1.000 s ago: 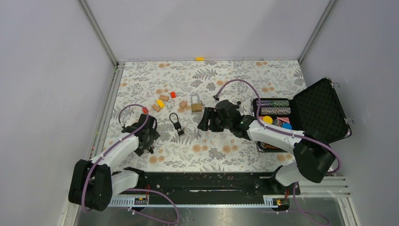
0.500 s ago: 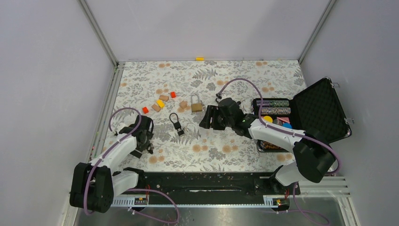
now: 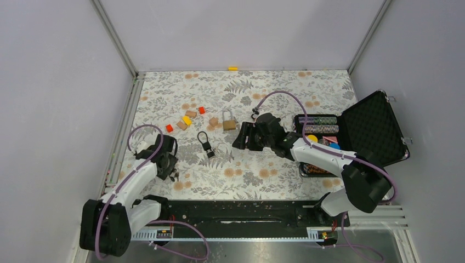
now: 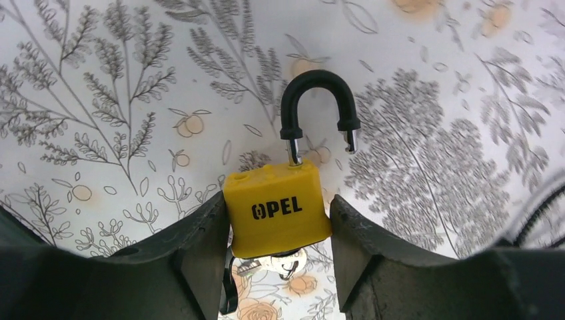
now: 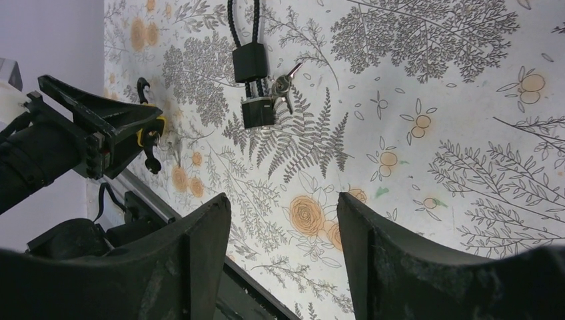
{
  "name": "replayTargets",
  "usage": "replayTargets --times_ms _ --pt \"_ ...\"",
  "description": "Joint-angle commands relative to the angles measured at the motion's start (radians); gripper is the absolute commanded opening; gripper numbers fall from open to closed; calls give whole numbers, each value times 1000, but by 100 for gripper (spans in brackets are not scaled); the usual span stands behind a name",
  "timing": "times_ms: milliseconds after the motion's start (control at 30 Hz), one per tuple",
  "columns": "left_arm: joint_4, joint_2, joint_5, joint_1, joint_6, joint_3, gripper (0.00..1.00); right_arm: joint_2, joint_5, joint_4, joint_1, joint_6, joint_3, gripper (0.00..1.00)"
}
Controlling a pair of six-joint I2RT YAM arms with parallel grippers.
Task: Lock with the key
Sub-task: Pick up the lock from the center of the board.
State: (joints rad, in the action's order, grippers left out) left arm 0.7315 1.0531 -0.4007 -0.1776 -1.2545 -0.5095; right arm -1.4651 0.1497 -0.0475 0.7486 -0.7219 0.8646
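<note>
left gripper point(image 4: 276, 223) clamped on yellow padlock point(image 4: 277, 200), held over the bench point(image 3: 285, 87) at left; shackle point(image 4: 318, 100) open, key point(image 4: 283, 263) under the body. right gripper point(image 5: 283, 200) wide apart, empty. risk: pushing the shackle may twist the body in my grip, so the free leg misses its hole.

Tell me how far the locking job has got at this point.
Done: the left gripper clamps the yellow padlock by its body. In hand: its shackle stands open, one leg free, with a key at the underside. Remaining: press the shackle shut and turn the key; the right gripper is open and empty.
</note>
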Motion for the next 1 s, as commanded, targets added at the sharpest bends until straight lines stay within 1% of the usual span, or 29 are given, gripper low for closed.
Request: replayTargets --times_ms 0,67,167,300,400,500,600,700,833,900,967 --pt "-38 -105 51 -45 163 -66 0 61 58 -29 -7 22 -2 67" --pt "-98 -146 102 -95 271 -89 0 79 85 -32 -7 34 -2 68" --pt "-181 -186 184 -197 409 -134 0 123 139 -41 -6 58 0 69" --pt "-255 -207 209 -336 561 -206 0 207 197 -59 -7 84 4 70" --pt "-326 -215 258 -410 676 -253 0 275 230 -77 -7 108 14 70" --pt "-400 -217 422 -437 766 -285 0 334 233 -75 -7 133 28 71" --pt "-455 -216 620 -448 828 -320 0 379 231 -73 -6 168 40 71" --pt "-472 -217 742 -456 870 -356 0 400 242 -32 -7 221 71 71" --pt "-471 -225 822 -458 911 -401 0 373 244 100 -8 258 163 70" --pt "-472 -228 864 -459 930 -418 0 345 259 153 -7 256 205 68" --pt "-472 -231 890 -459 946 -427 0 322 282 167 -7 244 227 64"
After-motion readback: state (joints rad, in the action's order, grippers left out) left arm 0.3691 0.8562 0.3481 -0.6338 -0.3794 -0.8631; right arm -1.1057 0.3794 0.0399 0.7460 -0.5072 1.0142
